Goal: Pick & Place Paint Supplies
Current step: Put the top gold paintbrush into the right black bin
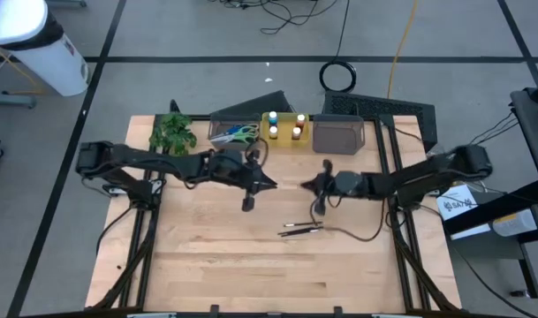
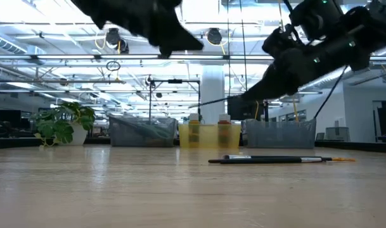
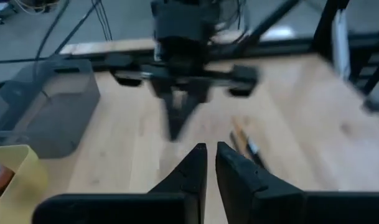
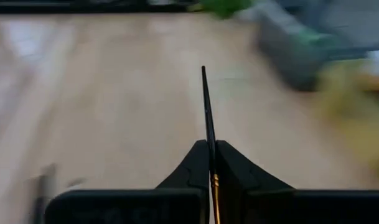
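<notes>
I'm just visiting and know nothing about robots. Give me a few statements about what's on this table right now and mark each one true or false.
1. The right gripper is shut on a thin dark brush. True.
2. The scissors lie on the bare wood in the middle of the table. False: they sit in the grey bin at the back, beside the plant.
3. Small paint bottles stand in the yellow bin. True.
4. No brushes are left on the table. False: dark brushes lie on the wood near the right arm.
5. The left gripper carries a paint bottle. False: its fingers are nearly together with nothing between them.
</notes>
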### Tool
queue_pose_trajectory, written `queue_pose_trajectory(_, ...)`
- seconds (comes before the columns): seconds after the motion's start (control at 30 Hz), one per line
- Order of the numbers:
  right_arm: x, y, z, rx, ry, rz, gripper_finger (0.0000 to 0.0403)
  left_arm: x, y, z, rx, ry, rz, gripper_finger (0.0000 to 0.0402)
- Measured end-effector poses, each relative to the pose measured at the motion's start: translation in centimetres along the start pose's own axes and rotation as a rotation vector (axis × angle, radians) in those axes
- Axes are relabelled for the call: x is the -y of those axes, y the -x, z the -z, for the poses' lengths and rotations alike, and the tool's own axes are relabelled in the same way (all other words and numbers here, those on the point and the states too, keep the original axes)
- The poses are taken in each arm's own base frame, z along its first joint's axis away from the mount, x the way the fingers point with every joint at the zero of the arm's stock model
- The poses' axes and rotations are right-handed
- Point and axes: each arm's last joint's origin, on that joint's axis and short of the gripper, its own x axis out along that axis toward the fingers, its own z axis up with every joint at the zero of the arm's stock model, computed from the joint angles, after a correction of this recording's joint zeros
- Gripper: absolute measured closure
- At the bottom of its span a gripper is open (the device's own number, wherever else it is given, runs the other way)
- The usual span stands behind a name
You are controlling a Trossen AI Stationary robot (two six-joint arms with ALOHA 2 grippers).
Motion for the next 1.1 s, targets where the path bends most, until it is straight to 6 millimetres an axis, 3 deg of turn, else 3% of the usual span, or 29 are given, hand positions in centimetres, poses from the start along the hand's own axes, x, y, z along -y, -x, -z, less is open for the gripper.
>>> queue_pose_trajectory(0.2, 4.6, 3.7, -1.9, -0.005, -0.012, 0.388, 0.0401, 0.4, 1.0, -0.7, 0.015, 0.049, 0.008, 0.0354)
queue_pose_trajectory(0.37, 7.8, 6.3, -1.8, -0.056, -0.077, 0.637, 0.0402, 0.8, 0.5, -0.1, -0.027, 0.013, 0.022, 0.0353)
queue_pose_trajectory(0.6, 10.6, 7.6, 0.9, -0.151, -0.123, 0.786, 0.0401, 0.8, 0.5, -0.1, -0.026, 0.001, 0.022, 0.0353)
queue_pose_trajectory(0.8, 12.0, 7.9, 2.3, -0.128, -0.131, 0.743, 0.0396, 0.8, 0.5, -0.1, -0.024, 0.001, 0.022, 0.0353)
queue_pose_trajectory(0.9, 12.2, 7.9, 3.0, -0.087, -0.129, 0.738, 0.037, 0.7, 0.5, -0.1, -0.019, 0.001, 0.021, 0.0353)
queue_pose_trajectory(1.1, 12.3, 8.1, 4.0, -0.005, -0.138, 0.767, 0.0265, 0.7, 0.5, -0.2, -0.008, -0.002, 0.019, 0.0353)
